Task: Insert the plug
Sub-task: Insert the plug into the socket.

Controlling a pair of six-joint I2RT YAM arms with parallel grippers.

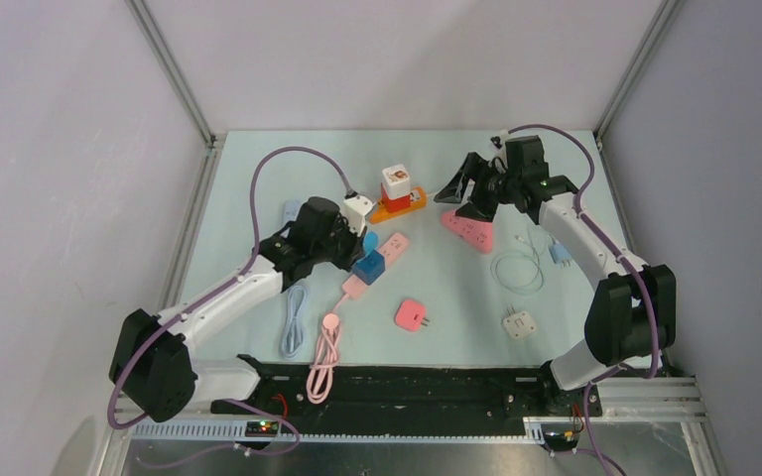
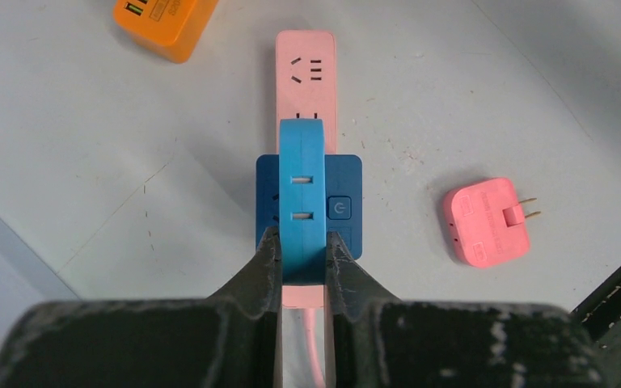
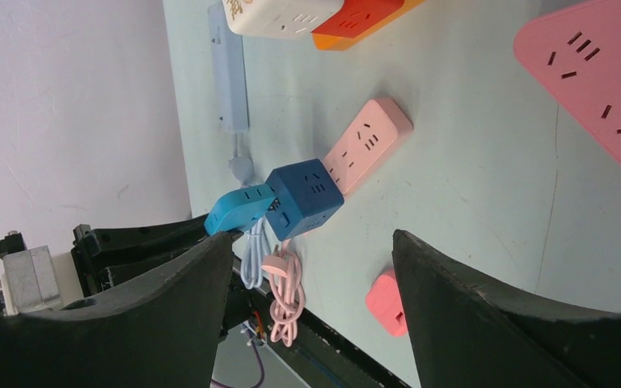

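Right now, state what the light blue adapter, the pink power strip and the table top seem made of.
Light blue adapter: moulded plastic, likely; smooth satin skin, rounded edges. Pink power strip: same kind of plastic, matte, with crisp slot cut-outs. Table top: pale hard sheet, perhaps laminate or painted board; scuffs and scratches show.

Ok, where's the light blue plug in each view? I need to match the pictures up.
Top external: light blue plug left of centre, just above the dark blue cube.
Left wrist: dead centre, pinched in the left gripper.
Right wrist: left of centre, against the cube's left side.
Shared landmark: the pink power strip under the cube.
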